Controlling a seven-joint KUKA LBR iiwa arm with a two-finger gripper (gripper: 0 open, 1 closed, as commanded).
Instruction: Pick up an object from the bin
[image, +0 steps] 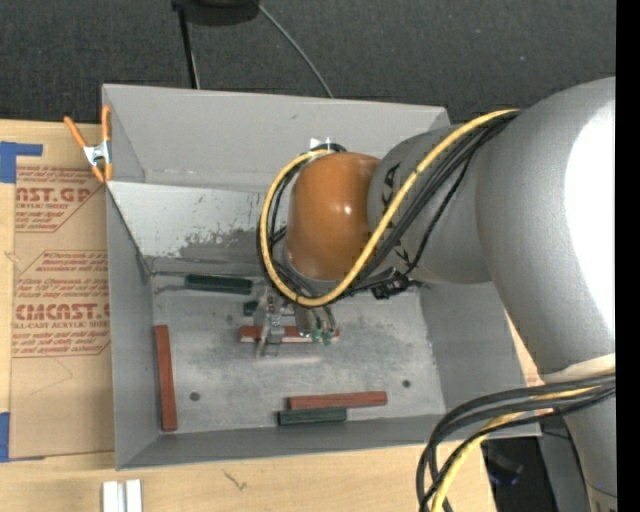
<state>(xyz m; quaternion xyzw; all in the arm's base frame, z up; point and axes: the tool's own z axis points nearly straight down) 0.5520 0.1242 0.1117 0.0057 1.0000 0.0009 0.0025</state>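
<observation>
Pincer (272, 335) is over a red-brown stick (293, 337) mid-bin; whether clenched, cannot tell.

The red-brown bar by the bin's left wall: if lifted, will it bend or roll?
The red-brown bar looks straight and flat-sided, so probably stiff and unlikely to roll. It is thin, so likely light. Gripped near one end, it may tilt.

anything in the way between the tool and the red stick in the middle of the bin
Nothing visible. The tool is right over the middle red stick; the green stick behind it, the left red stick and the front pair all lie apart.
</observation>
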